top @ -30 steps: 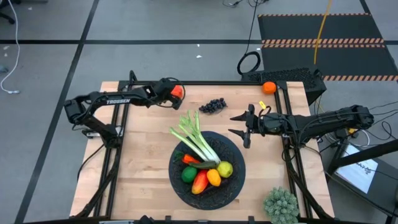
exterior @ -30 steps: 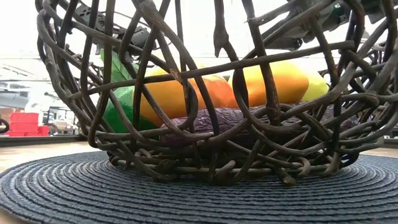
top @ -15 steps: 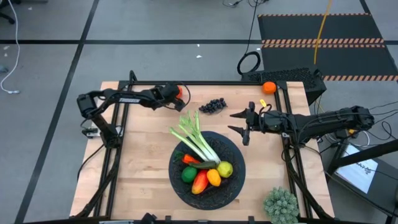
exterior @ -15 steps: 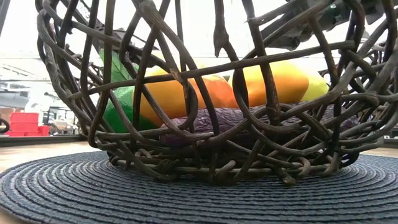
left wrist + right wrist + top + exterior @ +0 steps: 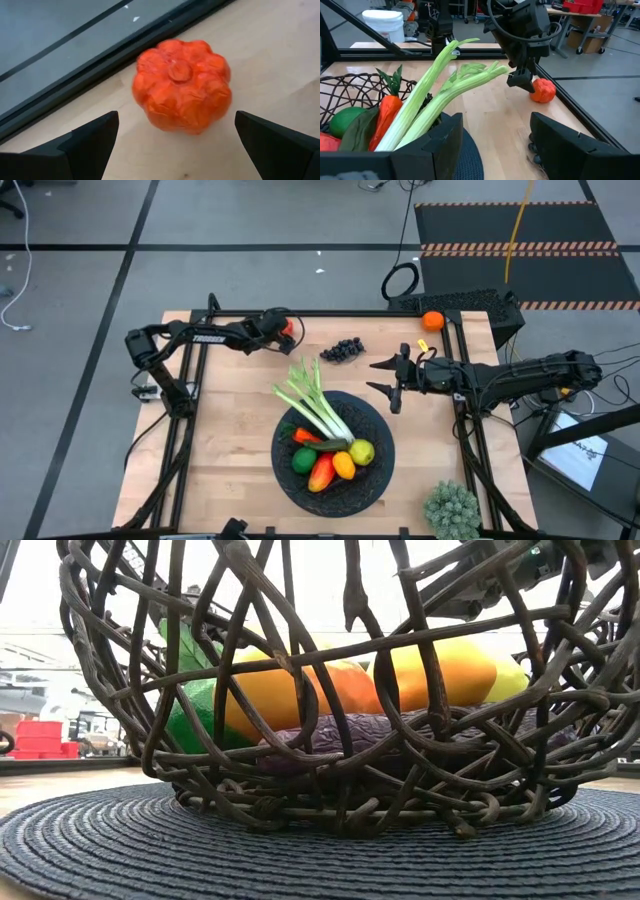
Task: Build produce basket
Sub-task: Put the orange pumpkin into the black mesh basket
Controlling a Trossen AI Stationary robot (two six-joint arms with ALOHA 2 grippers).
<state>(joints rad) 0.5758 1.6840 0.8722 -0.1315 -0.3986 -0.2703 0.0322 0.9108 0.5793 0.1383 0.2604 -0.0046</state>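
The black woven basket (image 5: pixel 372 480) sits mid-table and holds a long white-green leek (image 5: pixel 318 408), a carrot (image 5: pixel 305 436), a lime (image 5: pixel 303 461), a lemon (image 5: pixel 361 451), a red pepper (image 5: pixel 321 472) and an orange fruit (image 5: pixel 344 466). In the low view a purple eggplant (image 5: pixel 400 730) lies at the bottom. A red tomato (image 5: pixel 182 85) rests on the wood by the far edge. My left gripper (image 5: pixel 177 145) is open, its fingers still above and short of the tomato. My right gripper (image 5: pixel 385 378) hovers open, right of the basket's far rim.
Dark grapes (image 5: pixel 342 349) lie on the table between the two grippers. An orange (image 5: pixel 432 321) sits at the far right corner. A pale-green spiky clump (image 5: pixel 452 510) stands at the near right corner. Bare wood lies left of the basket.
My left arm has stretched out a little toward the tomato at the far edge, its elbow shifting toward the table. The gripper stays open, not yet around the tomato. The basket and produce have kept still.
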